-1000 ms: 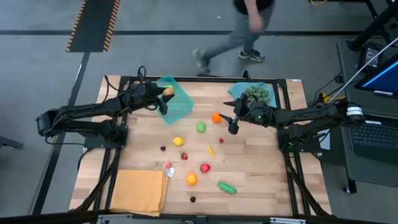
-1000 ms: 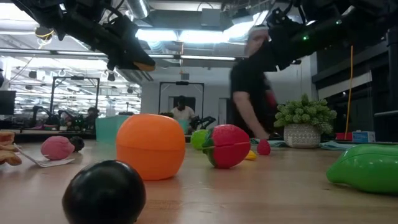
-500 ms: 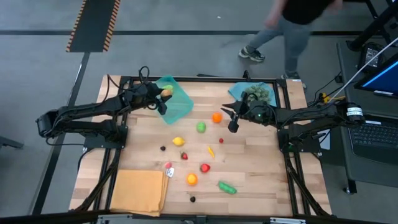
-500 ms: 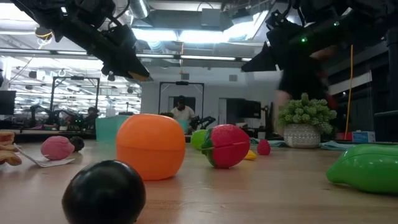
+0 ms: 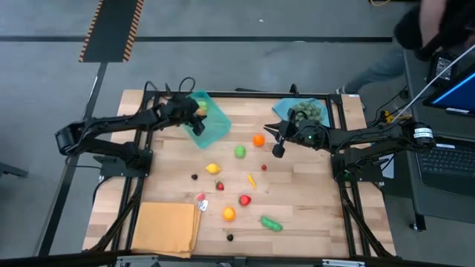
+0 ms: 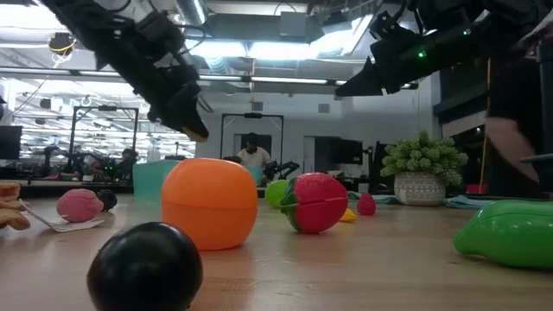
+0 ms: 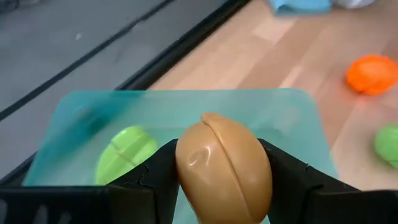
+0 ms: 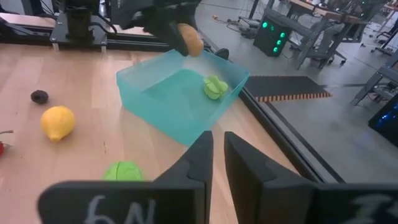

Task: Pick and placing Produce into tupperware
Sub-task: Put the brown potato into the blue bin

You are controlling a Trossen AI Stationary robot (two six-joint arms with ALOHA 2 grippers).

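Jaws of the right gripper (image 8: 217, 163) have snapped closed, empty — left gripper (image 7: 217, 180) still grasping tan produce (image 7: 222, 169).

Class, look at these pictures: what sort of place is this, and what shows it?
Probably a robotics lab or workshop: two dark robot arms on a framed wooden table, a laptop beside it, and ceiling strip lights over more workbenches behind.

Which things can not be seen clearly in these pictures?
- Tupperware: in the high view, the left gripper and its tan produce piece cover part of the inside.
- Dark berries: high view, too small to identify.
- Person: high view, blurred and cut by the picture's edge.
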